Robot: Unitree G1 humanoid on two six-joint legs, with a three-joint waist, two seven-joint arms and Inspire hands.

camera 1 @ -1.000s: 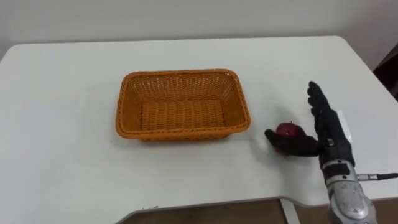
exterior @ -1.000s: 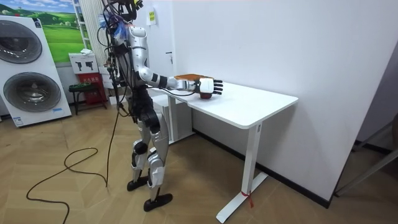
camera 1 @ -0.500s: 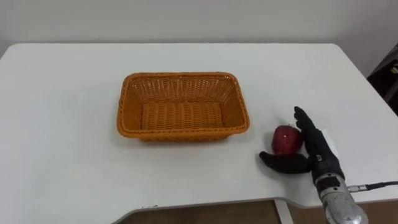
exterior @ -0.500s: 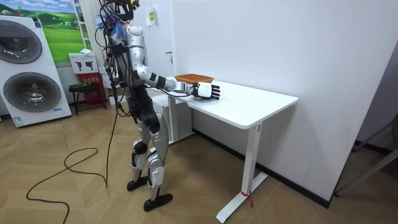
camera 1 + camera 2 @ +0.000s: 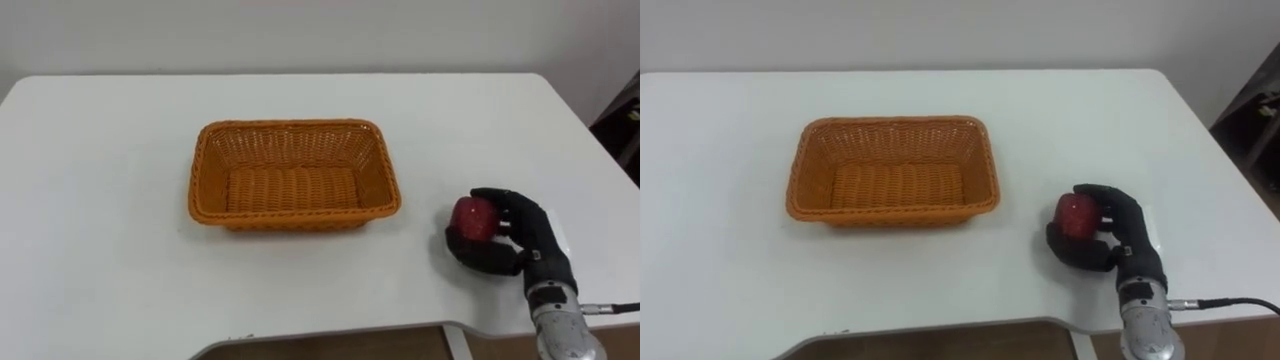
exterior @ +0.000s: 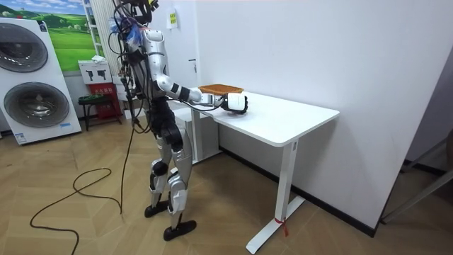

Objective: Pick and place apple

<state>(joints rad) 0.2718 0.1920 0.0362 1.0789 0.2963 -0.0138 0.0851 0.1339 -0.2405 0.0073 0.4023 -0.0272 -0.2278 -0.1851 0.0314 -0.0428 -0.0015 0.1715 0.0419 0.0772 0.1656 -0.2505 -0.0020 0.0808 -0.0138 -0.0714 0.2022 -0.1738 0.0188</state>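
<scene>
The right robot hand (image 5: 522,243) grasps the apple (image 5: 473,218) on the bench (image 5: 100,200); best lift straight up before carrying it to the basket (image 5: 293,215) at its left.

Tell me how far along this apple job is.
Done: the right hand is curled round the red apple on the right side of the white table. In hand: the grasp; lifting isn't evident. Left: carrying it to the orange wicker basket, which holds nothing yet.
</scene>
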